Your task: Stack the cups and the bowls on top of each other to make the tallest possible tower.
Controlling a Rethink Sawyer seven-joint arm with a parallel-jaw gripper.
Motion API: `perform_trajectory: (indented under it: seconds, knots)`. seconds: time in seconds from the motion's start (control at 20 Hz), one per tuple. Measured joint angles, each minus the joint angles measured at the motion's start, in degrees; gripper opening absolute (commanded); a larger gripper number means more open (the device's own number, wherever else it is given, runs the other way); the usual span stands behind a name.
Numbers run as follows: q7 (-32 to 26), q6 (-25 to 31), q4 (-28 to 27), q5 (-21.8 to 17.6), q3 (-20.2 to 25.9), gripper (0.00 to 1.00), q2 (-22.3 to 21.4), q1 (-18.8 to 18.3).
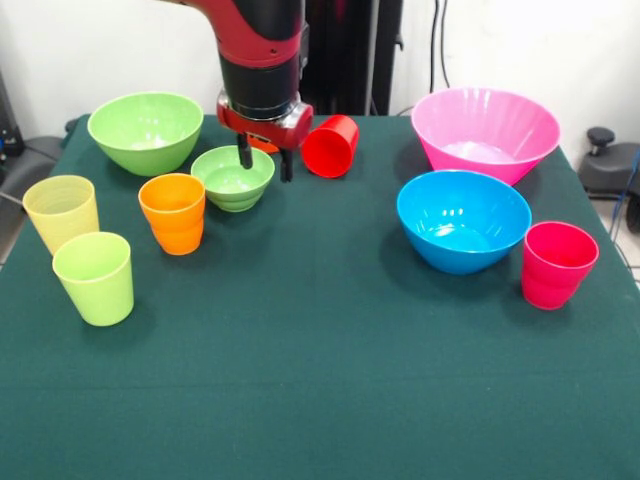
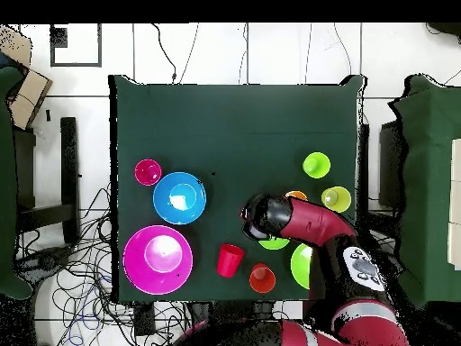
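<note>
Hovering over the small light green bowl, the gripper has its fingers spread and empty — one over the bowl's inside, near the rim, one just outside — seemingly lined up to pinch that wall. No tower exists yet: cups and bowls sit apart on the table, large pink bowl and blue bowl toward one side edge — a red cup lies tipped near the robot's edge.

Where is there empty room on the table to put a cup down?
The near stretch of green table, in front of the lime green cup and the blue bowl, is bare. So is the middle gap between the orange cup and the blue bowl. It is crowded around the claw and small green bowl.
</note>
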Motion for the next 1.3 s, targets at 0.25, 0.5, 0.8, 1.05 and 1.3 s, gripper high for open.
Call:
perform_trajectory:
  seconds: [0.25,0.5,0.8,1.05,1.3]
  knots:
    - [0.0,-0.2,0.0,0.0,-0.4,1.00,0.0,0.0]
    - [0.0,-2.8,0.9,0.0,-0.8,1.00,0.0,0.1]
    - [0.0,-6.5,2.0,0.0,-1.6,1.00,0.0,0.7]
    - [0.0,-9.0,3.2,0.0,-2.7,1.00,0.0,1.4]
    - [0.0,-10.2,4.0,0.0,-3.4,1.00,0.0,1.8]
